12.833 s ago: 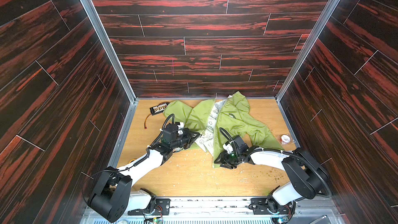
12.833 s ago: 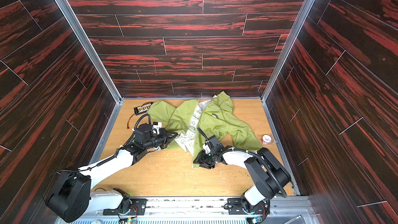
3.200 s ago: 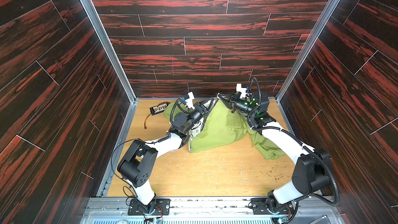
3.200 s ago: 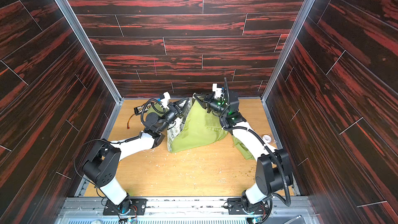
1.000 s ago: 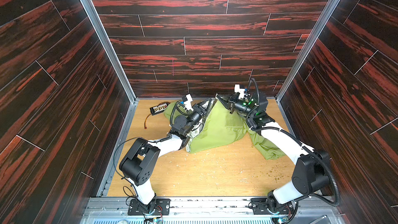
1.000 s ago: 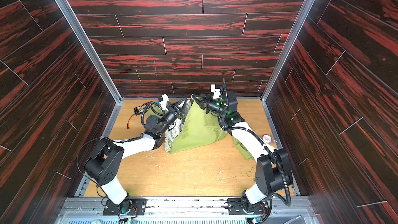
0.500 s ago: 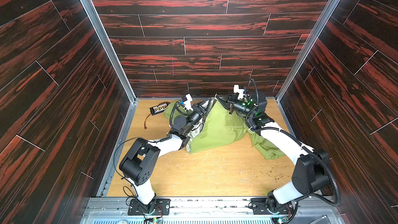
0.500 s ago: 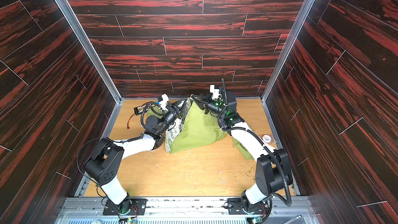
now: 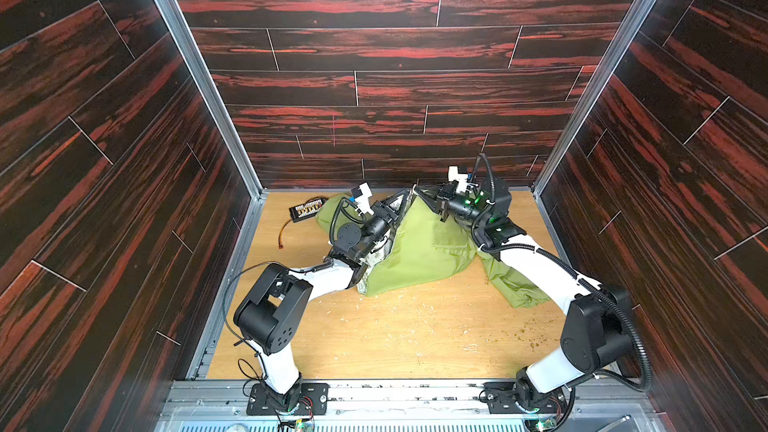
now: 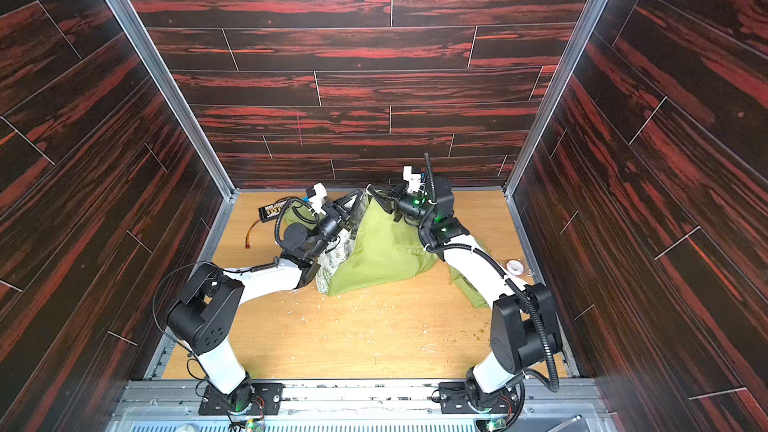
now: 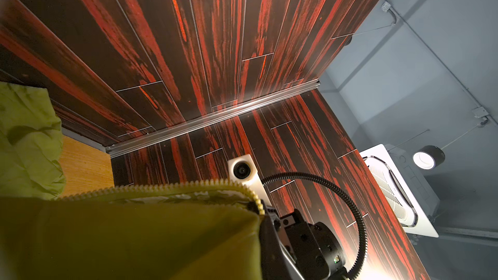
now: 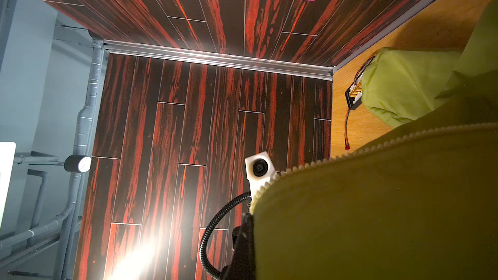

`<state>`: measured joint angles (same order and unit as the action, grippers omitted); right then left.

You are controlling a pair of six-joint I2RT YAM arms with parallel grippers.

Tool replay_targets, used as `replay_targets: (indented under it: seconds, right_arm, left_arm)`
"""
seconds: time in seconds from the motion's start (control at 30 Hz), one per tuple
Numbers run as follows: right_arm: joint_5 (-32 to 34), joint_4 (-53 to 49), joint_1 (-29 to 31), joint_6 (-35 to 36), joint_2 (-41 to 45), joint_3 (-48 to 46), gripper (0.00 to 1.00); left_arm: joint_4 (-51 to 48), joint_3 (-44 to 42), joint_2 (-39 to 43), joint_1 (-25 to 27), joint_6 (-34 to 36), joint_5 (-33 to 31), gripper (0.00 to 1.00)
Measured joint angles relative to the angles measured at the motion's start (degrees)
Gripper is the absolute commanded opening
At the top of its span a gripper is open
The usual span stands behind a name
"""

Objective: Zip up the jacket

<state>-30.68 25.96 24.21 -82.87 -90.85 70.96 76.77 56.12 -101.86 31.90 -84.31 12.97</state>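
Near edge: bare table (image 9: 395, 338) with scattered crumbs, nothing of the task here. Mid table: the jacket (image 9: 428, 251) hangs tent-like. Its lower fold rests on the wood, pale lining (image 9: 376, 259) shows on its left flank, and another fold trails under the right arm. Up at the peak, toward the back wall, left gripper (image 9: 405, 200) and right gripper (image 9: 424, 194) sit almost touching, each with jaws together, pinched on the jacket's front edge. Zipper teeth (image 11: 167, 186) run unjoined along that edge in both wrist views. The slider and pin are probably buried under fabric, can't confirm. Judgement: the step in hand is lining up the two zipper ends. To do it well: hold both edges taut, bring the bottom ends parallel, seat the pin fully before any pull, no twisting. Far left: small connector board (image 9: 306, 210), just beside the cloth.
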Motion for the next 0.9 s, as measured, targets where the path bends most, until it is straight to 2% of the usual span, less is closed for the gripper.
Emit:
replay_targets:
  seconds: [0.6,0.9]
  right_arm:
    - [1.4,-3.58,0.55,4.5,0.0,0.31,0.0]
    - [-0.13,0.85,0.57,2.91,0.0,-0.79,0.0]
  left_arm:
    - [-0.09,0.0,-0.11,0.0,-0.37,-0.57,0.0]
    - [0.55,0.02,-0.11,0.0,-1.7,-0.59,0.0]
